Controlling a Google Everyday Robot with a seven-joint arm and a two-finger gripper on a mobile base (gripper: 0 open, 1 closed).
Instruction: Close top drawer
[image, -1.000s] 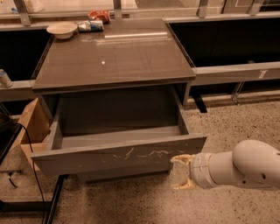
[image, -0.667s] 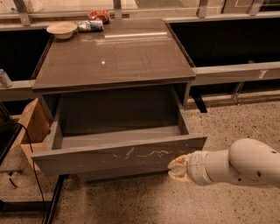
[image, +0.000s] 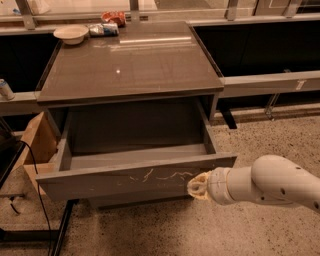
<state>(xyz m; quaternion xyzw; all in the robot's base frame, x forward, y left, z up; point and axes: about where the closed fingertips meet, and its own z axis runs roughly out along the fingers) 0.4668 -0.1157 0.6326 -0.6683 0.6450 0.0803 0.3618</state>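
Note:
The top drawer (image: 135, 182) is a wide grey drawer pulled far out of the cabinet, its inside bare. Its flat front panel bears pale whitish scratches (image: 160, 176) near the middle. My gripper (image: 198, 186) comes in from the right on a white arm and is just short of the front panel, just right of the scratches, near the panel's right end.
The cabinet's grey top (image: 130, 65) carries a white bowl (image: 70, 33) and snack packets (image: 107, 24) at its far edge. A cardboard box (image: 36, 145) stands left of the drawer with a black cable. Speckled floor (image: 260, 140) lies to the right.
My gripper has moved left and a little up, from just off the drawer's right front corner to just short of the front panel. The drawer stands as far out as before.

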